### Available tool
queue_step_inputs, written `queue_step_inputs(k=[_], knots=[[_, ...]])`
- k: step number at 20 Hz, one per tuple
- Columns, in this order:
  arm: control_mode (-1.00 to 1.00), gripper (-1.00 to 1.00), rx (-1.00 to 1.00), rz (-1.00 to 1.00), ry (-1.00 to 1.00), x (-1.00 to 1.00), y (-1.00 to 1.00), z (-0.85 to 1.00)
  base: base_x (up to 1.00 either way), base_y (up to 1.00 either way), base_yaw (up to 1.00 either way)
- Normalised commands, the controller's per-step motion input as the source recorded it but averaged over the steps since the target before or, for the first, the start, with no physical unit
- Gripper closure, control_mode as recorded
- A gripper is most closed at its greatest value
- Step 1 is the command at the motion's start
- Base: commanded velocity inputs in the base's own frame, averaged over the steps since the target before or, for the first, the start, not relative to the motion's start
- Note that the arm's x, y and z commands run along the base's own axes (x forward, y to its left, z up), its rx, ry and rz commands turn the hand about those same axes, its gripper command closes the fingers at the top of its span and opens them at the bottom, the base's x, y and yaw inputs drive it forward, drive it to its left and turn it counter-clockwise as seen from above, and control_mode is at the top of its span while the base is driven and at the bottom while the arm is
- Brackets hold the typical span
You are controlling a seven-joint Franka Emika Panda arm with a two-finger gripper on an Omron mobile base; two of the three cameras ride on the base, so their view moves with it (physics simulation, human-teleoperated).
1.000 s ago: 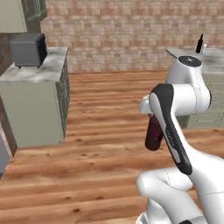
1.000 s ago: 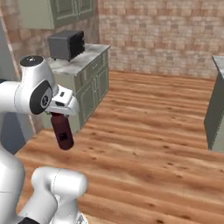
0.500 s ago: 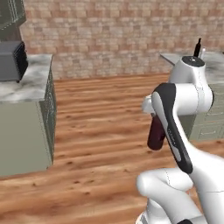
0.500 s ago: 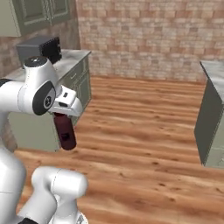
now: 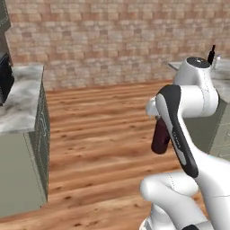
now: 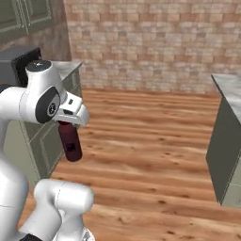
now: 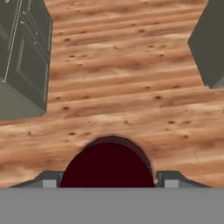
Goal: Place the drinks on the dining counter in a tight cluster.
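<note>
My gripper (image 5: pixel 159 117) is shut on the neck of the stout dark maroon bottle (image 5: pixel 160 137), which hangs upright below it, high above the wooden floor. From the other side the gripper (image 6: pixel 66 123) and the bottle (image 6: pixel 69 142) stand in front of the left cabinets. In the hand view the bottle's round top (image 7: pixel 108 165) sits between the fingertips (image 7: pixel 47 180). A tall black wine bottle (image 5: pixel 212 51) stands on a marble-topped counter (image 5: pixel 221 78) behind my arm at the right. I cannot tell whether that is the dining counter.
A marble counter (image 5: pixel 20 105) with grey-green cabinets and a black appliance (image 5: pixel 4 76) stands at the left. A brick wall (image 5: pixel 112 40) closes the back. A grey counter block (image 6: pixel 228 141) rises at the right. Wooden floor (image 6: pixel 150 141) lies open between them.
The whole picture has shifted: the base has turned, so the left counter slides toward the left edge and the right counter comes closer. The bottle stays in the grip.
</note>
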Motion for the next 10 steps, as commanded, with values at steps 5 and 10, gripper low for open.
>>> queue_step_inputs(k=[5, 10], knots=[[1.0, 1.0, 0.0, 0.0, 0.0, 0.0, 0.0, 0.0, 1.0, 0.06, -0.19], [1.0, 1.0, 0.0, 0.0, 0.0, 0.0, 0.0, 0.0, 1.0, 0.0, -0.21]])
